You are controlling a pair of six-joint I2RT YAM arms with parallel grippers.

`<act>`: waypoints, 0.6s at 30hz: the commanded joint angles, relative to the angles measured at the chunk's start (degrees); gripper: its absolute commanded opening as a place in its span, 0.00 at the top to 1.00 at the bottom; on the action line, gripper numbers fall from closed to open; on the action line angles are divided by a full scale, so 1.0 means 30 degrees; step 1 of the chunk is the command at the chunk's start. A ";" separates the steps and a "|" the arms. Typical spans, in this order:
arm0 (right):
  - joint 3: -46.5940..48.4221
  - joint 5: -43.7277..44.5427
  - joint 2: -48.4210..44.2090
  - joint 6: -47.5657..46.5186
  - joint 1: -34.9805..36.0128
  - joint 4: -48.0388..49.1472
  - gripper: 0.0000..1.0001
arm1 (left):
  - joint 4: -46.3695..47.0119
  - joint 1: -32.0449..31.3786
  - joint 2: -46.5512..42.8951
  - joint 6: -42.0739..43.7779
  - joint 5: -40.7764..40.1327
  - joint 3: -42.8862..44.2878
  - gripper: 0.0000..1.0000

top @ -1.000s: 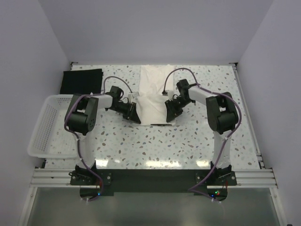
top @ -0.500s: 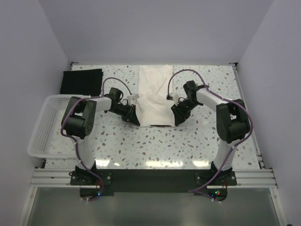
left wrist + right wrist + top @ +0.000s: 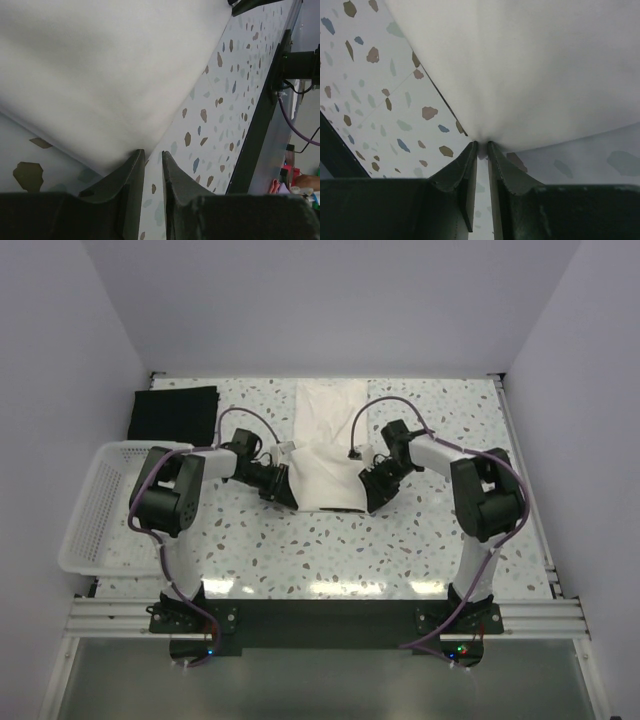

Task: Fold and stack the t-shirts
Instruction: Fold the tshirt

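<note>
Lying lengthwise at the upper middle of the table (image 3: 330,550), the cream t-shirt (image 3: 328,435) makes a tall, narrow shape in the overhead view. Its far end is near the back edge and its near end sits about halfway down the speckled surface. Both arms reach in toward that near end, one from each side.

The left gripper (image 3: 292,497) sits at the shirt's lower left corner. In its wrist view the two dark fingers (image 3: 131,172) stand close together with only a thin slit between them. The corner of the pale cloth tapers down beside the left finger, not between the two, and rises away toward the upper left of the frame. The table beneath it is in shadow, but the fabric rests on the surface at that point.

The right gripper (image 3: 371,501) is at the lower right corner. In its wrist view the grip is plain: the fingers (image 3: 464,170) are nearly together and the cloth puckers to a point where they meet, then fans upward and fills most of the upper frame — a firm pinch on the hem. Speckled table shows to the left of the fabric and, shaded, beneath it on the right.

The black t-shirt (image 3: 175,412) lies as a flat, folded rectangle in the upper left corner of the table, well apart from the cream one and from both grippers. Just below it, at the left edge, stands a white lattice basket (image 3: 82,515).
</note>
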 commanded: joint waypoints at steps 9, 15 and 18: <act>-0.0244 0.1523 -0.1979 -0.2098 -0.0196 -0.0950 0.81 | -0.0316 -0.0073 -0.2591 0.2235 0.0127 -0.0667 0.64; -0.2555 -0.0448 -0.6699 -0.6494 -0.0138 0.0917 0.47 | -0.1635 -0.0481 -0.6519 0.9731 -0.1007 -0.0081 0.52; -0.3260 -0.0392 -0.7263 -0.7724 0.0417 0.2706 0.42 | -0.1521 -0.1445 -0.7370 1.4097 -0.2211 -0.0837 0.50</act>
